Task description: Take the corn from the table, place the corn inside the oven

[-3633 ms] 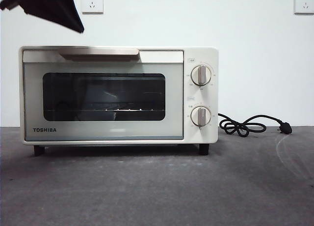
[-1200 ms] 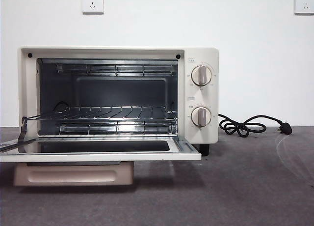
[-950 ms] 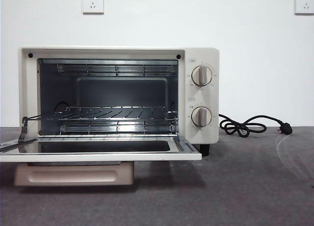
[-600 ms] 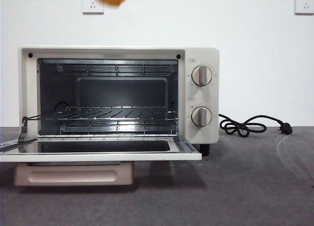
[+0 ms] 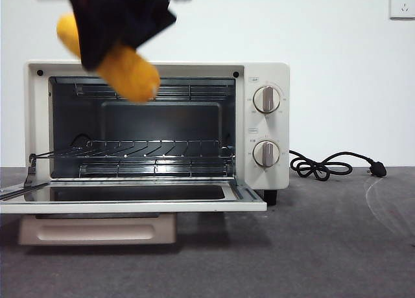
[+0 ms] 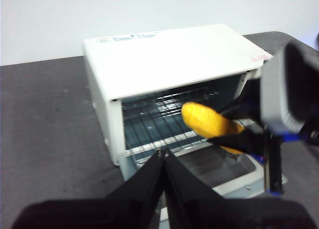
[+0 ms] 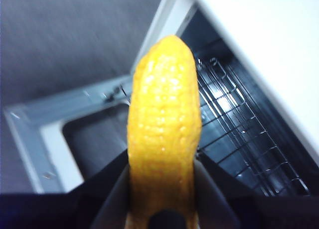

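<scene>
The yellow-orange corn (image 5: 126, 71) hangs tilted in the air in front of the upper left of the oven (image 5: 262, 126), whose door (image 5: 130, 199) lies folded down. My right gripper (image 5: 113, 42) comes in from the top and is shut on the corn (image 7: 164, 114) around its middle. In the right wrist view the right gripper (image 7: 162, 171) holds the cob pointing toward the oven's opening and wire rack (image 7: 239, 134). The left gripper (image 6: 163, 155) stays back from the oven (image 6: 169, 59) on its left, shut and holding nothing; from there the corn (image 6: 207, 123) shows ahead of the open cavity.
A wire rack (image 5: 155, 149) sits across the oven cavity at mid height. Two round knobs (image 5: 266, 99) are on the oven's right panel. A black power cord (image 5: 327, 166) lies coiled on the dark grey table (image 5: 324, 246) to the right.
The oven door went from closed to folded open. The corn came in from the top edge and has dropped, with the right gripper, to the oven's upper left front.
</scene>
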You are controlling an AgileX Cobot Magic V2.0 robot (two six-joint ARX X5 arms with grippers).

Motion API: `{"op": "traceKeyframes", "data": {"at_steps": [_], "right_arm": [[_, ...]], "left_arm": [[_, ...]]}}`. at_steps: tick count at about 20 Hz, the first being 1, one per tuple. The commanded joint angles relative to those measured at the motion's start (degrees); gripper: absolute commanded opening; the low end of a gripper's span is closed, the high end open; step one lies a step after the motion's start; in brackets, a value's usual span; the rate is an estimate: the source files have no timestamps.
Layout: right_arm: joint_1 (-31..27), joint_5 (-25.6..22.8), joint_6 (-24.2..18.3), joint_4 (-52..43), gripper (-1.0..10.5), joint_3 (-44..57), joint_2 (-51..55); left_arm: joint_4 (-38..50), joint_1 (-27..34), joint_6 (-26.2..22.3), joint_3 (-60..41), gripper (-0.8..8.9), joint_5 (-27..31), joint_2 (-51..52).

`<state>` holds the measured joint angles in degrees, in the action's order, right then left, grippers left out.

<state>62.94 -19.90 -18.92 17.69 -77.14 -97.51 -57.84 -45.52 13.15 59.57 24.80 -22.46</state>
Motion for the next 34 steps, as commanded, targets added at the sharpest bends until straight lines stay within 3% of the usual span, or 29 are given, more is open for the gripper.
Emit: {"op": "traceKeyframes", "data": {"at_steps": [1,4,7,16,25,30,34], "right_arm": [[-0.02,-3.72,-7.61,-1.86,-0.2,-0.07,-2.97],[-0.04,-9.07,-13.05,-5.01,-0.2,-0.07,-6.05],[-0.79,-11.45,-17.29,-7.63,-0.2,-0.07,-8.41],[-3.85,-16.46,-21.77,-14.56,-0.2,-0.07,-12.09],[-6.54,-13.88,-23.80,-13.35,0.1,-0.07,-12.15],[-7.08,-10.97,-23.76,-11.63,2.0,-0.07,-12.15],[-7.08,-10.91,-23.74,-11.76,2.3,-0.07,-12.15]], "left_arm": [[0.11,-0.07,0.33,-0.13,-0.06,0.85,0.28],[0.13,-0.09,0.33,-0.13,-0.06,0.81,0.28],[0.26,-0.09,0.35,-0.13,-0.06,0.81,0.28],[0.28,-0.07,0.81,-0.13,-0.06,0.81,0.28],[0.26,-0.09,1.44,-0.13,-0.06,0.81,0.26],[0.26,-0.09,1.46,-0.13,-0.06,0.81,0.24],[0.26,-0.09,1.66,-0.13,-0.06,0.81,0.24]]}}
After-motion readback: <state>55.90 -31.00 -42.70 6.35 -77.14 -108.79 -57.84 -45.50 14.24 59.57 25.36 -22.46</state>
